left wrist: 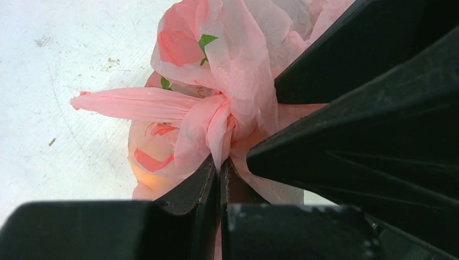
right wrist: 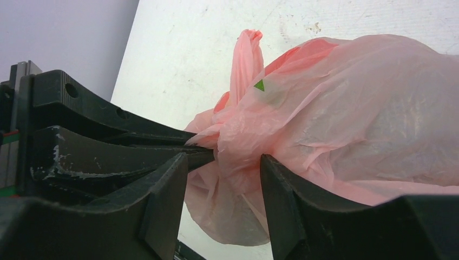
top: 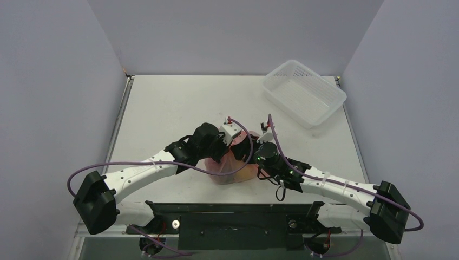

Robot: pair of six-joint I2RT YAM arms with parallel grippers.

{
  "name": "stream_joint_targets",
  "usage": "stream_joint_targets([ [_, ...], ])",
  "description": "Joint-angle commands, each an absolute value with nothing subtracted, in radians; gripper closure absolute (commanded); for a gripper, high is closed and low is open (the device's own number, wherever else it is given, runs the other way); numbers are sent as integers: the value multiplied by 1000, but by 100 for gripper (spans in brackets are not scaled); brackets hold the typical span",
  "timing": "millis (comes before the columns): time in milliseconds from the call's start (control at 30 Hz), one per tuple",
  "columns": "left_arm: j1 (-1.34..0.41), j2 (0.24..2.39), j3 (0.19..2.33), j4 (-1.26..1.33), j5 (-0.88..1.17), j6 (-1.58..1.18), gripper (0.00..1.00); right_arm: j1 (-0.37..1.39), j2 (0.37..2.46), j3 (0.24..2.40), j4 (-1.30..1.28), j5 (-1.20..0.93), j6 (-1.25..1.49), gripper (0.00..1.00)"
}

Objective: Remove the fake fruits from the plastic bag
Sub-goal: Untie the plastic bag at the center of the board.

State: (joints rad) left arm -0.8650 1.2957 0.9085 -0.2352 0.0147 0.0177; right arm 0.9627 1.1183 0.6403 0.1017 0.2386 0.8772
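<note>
top external: plastic bag (top: 231, 169) lies at centre frame on the table (top: 162, 108), an orange shape showing through the film; white basket (top: 304, 93) upper right.
left wrist: left gripper (left wrist: 221, 172) pinched tight on the bag's knotted neck, lower centre.
right wrist: right gripper (right wrist: 224, 176) about half open, straddling the same neck, not clamped; bag fills right of frame.

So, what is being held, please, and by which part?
Left pincer pinches the plastic bag at its knotted neck; right pincer straddles that knot, jaws apart, not clamped.
</note>
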Motion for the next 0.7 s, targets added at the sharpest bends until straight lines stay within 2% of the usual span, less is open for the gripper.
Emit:
stream_joint_targets([
  [0,-870,1253,927,-179,20,35,100,958,1130,685,151,292,895,53],
  [133,-870,1250,927,-177,25,34,100,958,1153,686,156,310,910,57],
  [333,-871,1249,924,-172,33,35,100,959,1195,708,166,321,911,57],
  [433,-872,1252,925,-172,32,37,100,959,1203,710,178,333,905,62],
  [667,-873,1254,926,-169,29,41,100,957,1213,712,178,346,888,83],
])
